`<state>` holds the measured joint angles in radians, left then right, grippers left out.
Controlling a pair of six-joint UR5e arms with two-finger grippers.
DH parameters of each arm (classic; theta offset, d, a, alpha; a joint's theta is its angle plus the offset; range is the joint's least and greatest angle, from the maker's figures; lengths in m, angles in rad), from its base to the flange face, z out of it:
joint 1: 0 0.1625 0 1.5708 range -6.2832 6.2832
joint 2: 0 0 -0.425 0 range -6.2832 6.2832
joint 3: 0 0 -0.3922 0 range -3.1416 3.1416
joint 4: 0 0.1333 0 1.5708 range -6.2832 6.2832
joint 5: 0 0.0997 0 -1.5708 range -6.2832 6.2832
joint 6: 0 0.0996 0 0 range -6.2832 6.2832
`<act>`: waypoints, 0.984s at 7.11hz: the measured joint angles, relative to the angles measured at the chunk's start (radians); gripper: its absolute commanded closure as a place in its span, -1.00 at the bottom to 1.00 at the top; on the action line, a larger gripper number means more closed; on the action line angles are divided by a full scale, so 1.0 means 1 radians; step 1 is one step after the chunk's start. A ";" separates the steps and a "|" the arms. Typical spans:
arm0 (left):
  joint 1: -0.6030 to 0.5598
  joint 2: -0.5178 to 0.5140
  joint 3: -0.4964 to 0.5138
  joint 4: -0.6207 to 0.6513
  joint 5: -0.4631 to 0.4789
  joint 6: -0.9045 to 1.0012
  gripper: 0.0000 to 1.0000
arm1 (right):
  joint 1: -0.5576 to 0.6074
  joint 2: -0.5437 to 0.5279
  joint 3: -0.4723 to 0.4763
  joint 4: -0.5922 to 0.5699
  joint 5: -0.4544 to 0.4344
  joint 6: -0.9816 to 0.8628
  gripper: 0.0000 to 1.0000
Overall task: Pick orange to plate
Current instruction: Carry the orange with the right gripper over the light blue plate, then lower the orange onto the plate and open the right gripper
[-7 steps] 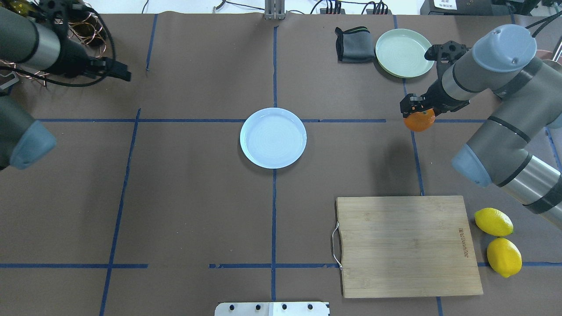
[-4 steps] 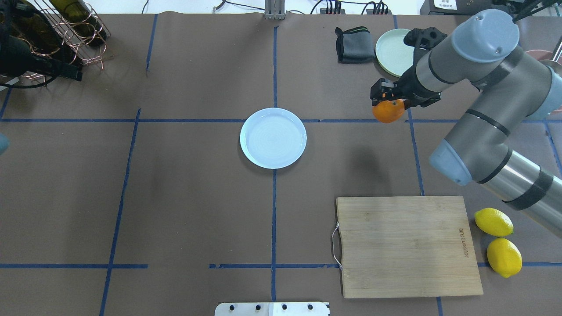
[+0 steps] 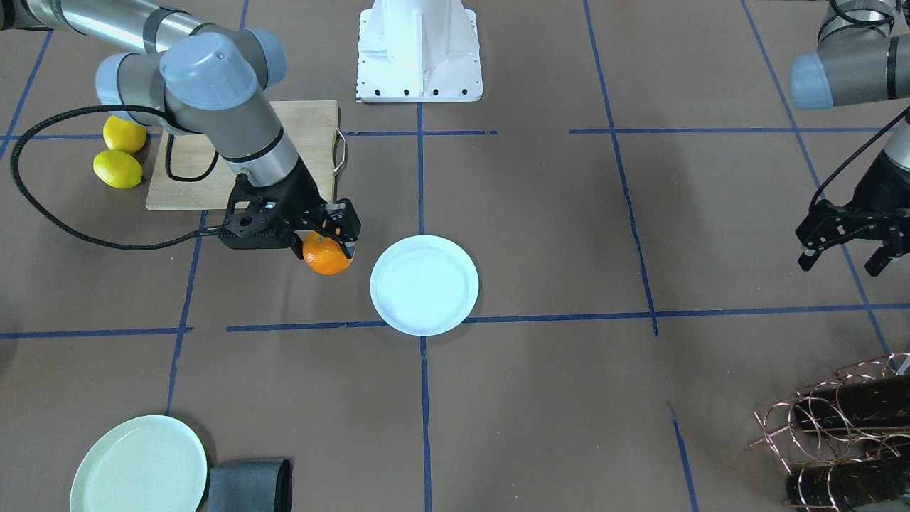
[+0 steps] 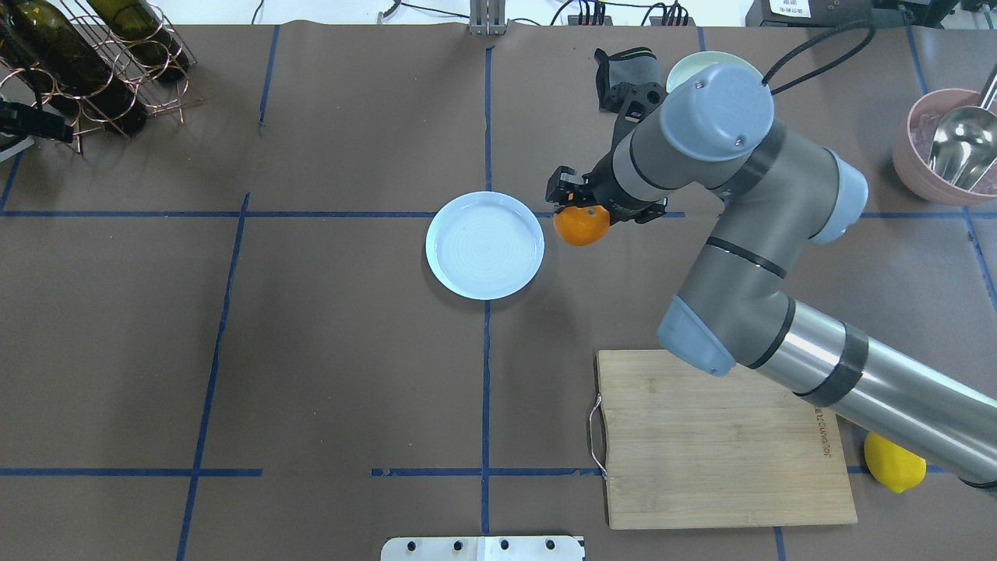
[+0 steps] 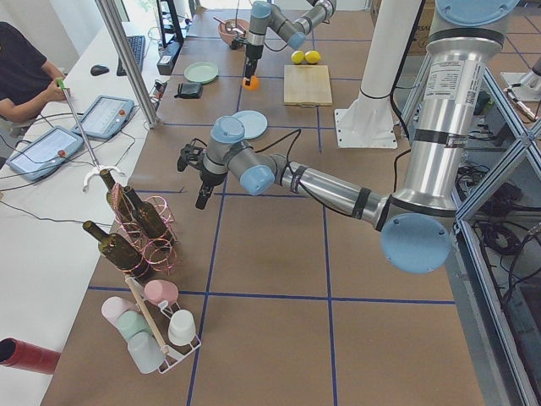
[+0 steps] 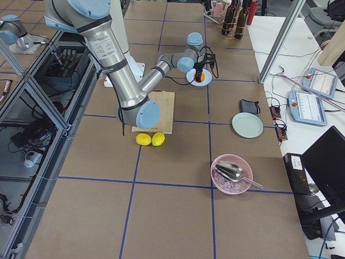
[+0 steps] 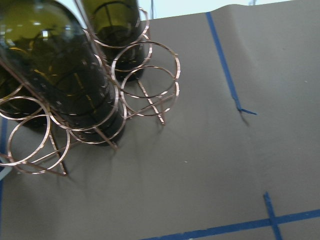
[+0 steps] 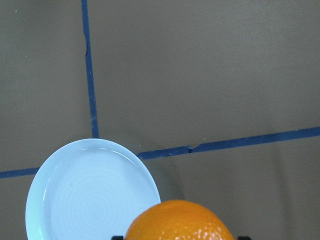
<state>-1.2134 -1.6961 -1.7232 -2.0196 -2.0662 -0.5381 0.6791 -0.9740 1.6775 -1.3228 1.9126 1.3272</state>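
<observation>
Seen from behind the robot, a plate (image 4: 484,245) lies at the middle of the table (image 4: 335,351). Just beside its right rim, an orange (image 4: 581,224) is held above the table between the right arm's fingers (image 4: 559,192). A cutting board (image 4: 720,436) lies nearer and to the right, with two lemons (image 3: 117,169) side by side just off its right edge. On the far side, right of centre, a second plate (image 3: 138,466) lies with a cloth (image 3: 249,485) just to its left. A bowl (image 4: 911,167) holding a scoop (image 4: 962,144) sits at the far right edge. A bottle rack (image 4: 93,54) stands in the far left corner, with the left arm's fingers (image 3: 807,245) near it.
</observation>
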 measured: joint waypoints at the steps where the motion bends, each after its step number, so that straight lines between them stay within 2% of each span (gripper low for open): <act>1: -0.036 0.010 0.007 0.051 -0.002 0.111 -1.00 | -0.033 0.047 -0.053 0.002 -0.045 0.009 1.00; 2: -0.086 0.013 0.013 0.127 -0.004 0.239 -1.00 | -0.068 0.108 -0.127 0.003 -0.100 0.010 1.00; 3: -0.143 0.014 0.026 0.185 -0.006 0.352 -1.00 | -0.099 0.162 -0.195 0.002 -0.147 0.009 0.81; 4: -0.194 0.016 0.052 0.209 -0.023 0.435 -1.00 | -0.118 0.201 -0.243 0.003 -0.173 0.007 0.28; 5: -0.240 0.017 0.089 0.215 -0.057 0.488 -1.00 | -0.127 0.227 -0.276 0.003 -0.183 0.007 -0.53; 6: -0.276 0.019 0.122 0.211 -0.084 0.531 -1.00 | -0.132 0.246 -0.304 0.005 -0.189 0.005 -0.99; 7: -0.294 0.024 0.138 0.209 -0.097 0.563 -1.00 | -0.135 0.267 -0.335 0.006 -0.196 0.001 -1.00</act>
<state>-1.5076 -1.6722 -1.5857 -1.8104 -2.1629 0.0248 0.5444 -0.7073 1.3423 -1.3170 1.7167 1.3277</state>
